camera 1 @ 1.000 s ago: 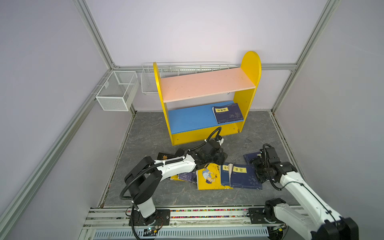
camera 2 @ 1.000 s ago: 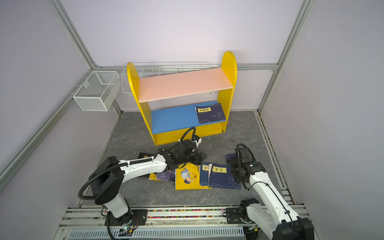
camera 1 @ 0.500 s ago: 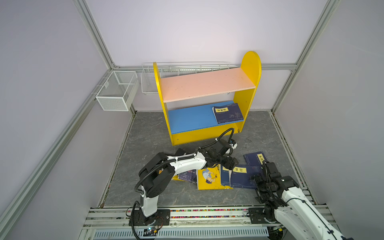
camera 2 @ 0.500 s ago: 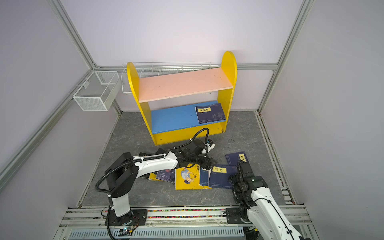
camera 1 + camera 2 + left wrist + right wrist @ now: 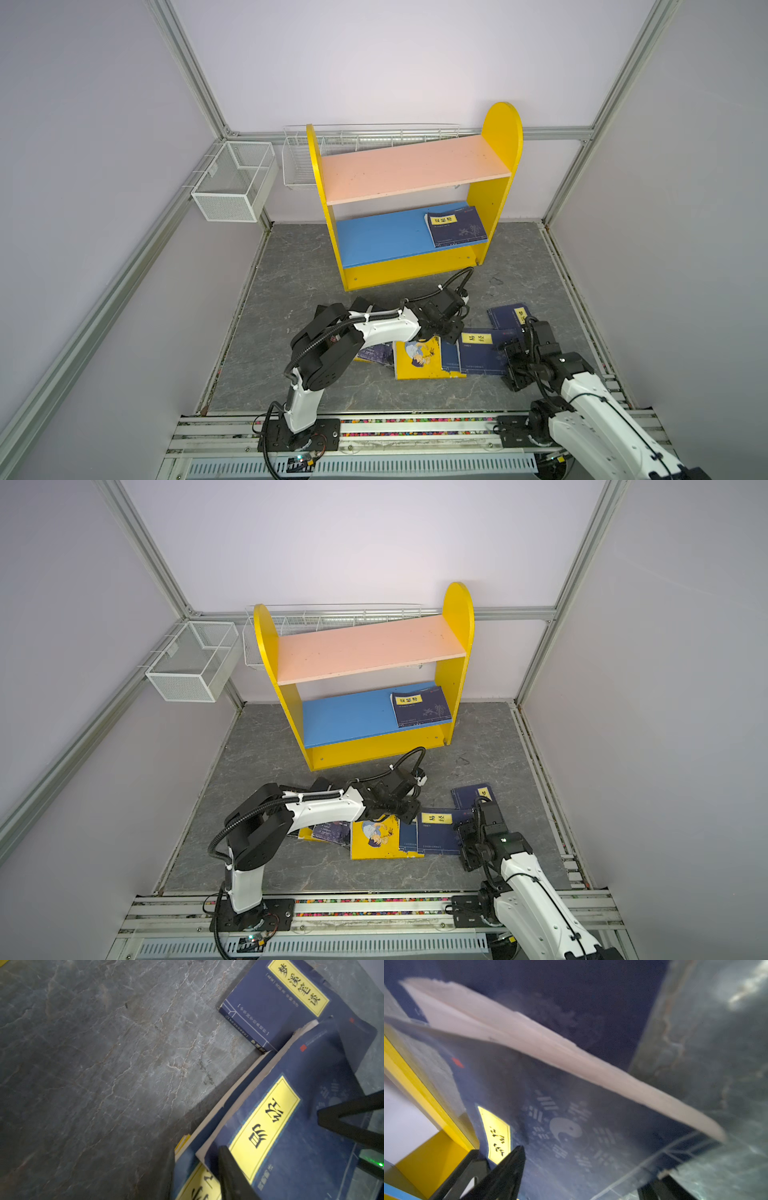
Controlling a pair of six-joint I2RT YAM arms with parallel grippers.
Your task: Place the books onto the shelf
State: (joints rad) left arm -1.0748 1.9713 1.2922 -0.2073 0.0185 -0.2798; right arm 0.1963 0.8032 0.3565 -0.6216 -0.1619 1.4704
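The shelf [image 5: 494, 195] stands at the far side of the table [image 5: 299, 299]. One navy book [image 5: 455, 229] already lies flat at the right end of the blue lower board [image 5: 374, 241].

The other books lie in a loose, overlapping heap on the near part of the table, in front of the shelf. A labelled navy book [image 5: 482, 353] tops the heap. It overlaps a second navy book [image 5: 451, 360], which lies partly over the yellow cartoon book [image 5: 417, 361] to its left. A further navy book [image 5: 509, 318] lies just beyond it to the right, and another [image 5: 376, 353] shows under the left arm.

The left pincer [image 5: 451, 334] sits at the far-left corner of the labelled navy book. In the left wrist view one finger [image 5: 230, 1169] rests on the cover beside the yellow label, and that corner looks raised off the book beneath. I cannot tell whether the pincer is clenched on it.

The right pincer [image 5: 510, 363] is at the same book's right edge, released. In the right wrist view its fingers [image 5: 506, 1169] stand wide apart over the cover.
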